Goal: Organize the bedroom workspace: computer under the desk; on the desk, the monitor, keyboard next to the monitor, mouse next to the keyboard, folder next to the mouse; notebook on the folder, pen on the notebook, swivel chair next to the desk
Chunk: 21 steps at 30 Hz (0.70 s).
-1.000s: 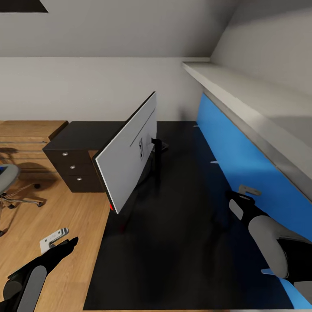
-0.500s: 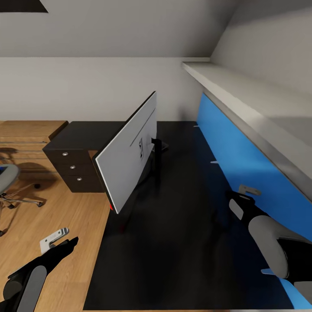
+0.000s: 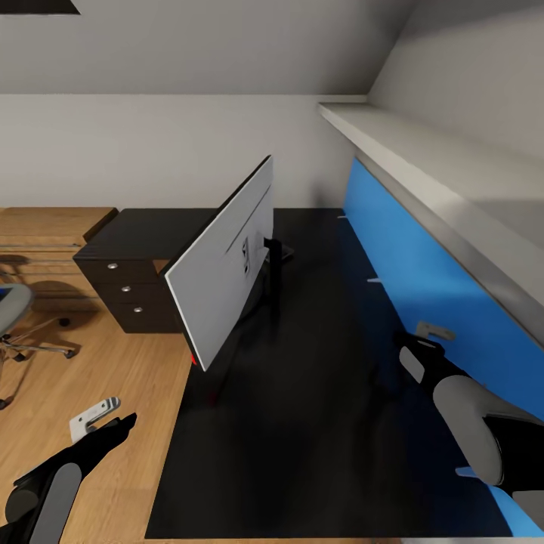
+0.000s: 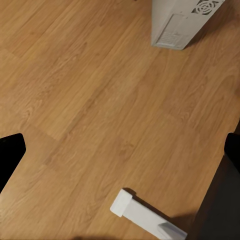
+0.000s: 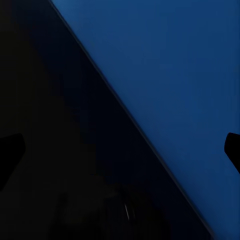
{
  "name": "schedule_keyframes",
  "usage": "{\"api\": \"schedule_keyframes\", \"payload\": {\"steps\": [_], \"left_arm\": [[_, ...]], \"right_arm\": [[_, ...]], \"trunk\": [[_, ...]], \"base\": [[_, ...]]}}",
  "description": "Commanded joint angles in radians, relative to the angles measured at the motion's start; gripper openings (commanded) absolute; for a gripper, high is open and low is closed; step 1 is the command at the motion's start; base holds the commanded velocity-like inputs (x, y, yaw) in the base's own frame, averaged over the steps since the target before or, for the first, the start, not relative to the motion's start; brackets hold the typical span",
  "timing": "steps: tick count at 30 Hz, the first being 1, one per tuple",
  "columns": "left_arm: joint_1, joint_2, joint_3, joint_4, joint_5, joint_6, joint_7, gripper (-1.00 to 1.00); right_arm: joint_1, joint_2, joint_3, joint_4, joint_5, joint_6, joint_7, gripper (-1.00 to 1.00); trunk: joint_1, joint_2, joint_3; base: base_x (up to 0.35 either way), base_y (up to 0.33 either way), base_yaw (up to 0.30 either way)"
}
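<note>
The monitor (image 3: 227,264) stands on the black desk (image 3: 317,423), turned edge-on with its silver back showing, well ahead of both grippers. The left gripper (image 3: 94,415) hangs over the wood floor (image 3: 68,378) beside the desk's edge, its jaws spread wide with nothing between them. In the left wrist view the computer (image 4: 182,22) stands on that floor, well apart from the fingertips (image 4: 10,155). The right gripper (image 3: 431,336) hovers over the desk near a blue panel (image 3: 423,279), likewise wide and empty. The chair (image 3: 15,317) stands far left.

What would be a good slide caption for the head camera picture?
Monitor standing on the black desk, its silver back to the camera, both end effectors (left, right) empty, swivel chair at left.
</note>
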Motion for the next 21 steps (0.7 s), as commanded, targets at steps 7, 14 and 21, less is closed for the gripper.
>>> {"api": "schedule_keyframes", "payload": {"steps": [7,14,21], "left_arm": [[-0.001,0.001,0.000,-0.001,0.011,0.005,0.008,1.00],[-0.001,0.001,0.000,-0.001,0.011,0.005,0.008,1.00],[-0.001,0.000,0.000,-0.002,0.011,0.007,0.008,1.00]], "right_arm": [[0.000,0.000,-0.004,0.002,-0.002,0.006,-0.002,1.00],[0.000,-0.001,-0.004,0.004,-0.001,0.007,-0.002,1.00],[0.000,-0.002,-0.004,0.007,0.002,0.006,0.002,1.00]], "trunk": [[0.000,-0.001,-0.007],[0.000,-0.001,-0.007],[0.000,-0.001,-0.007]], "base": [[0.000,0.000,0.000],[0.000,0.000,0.000],[0.000,0.000,0.000]]}}
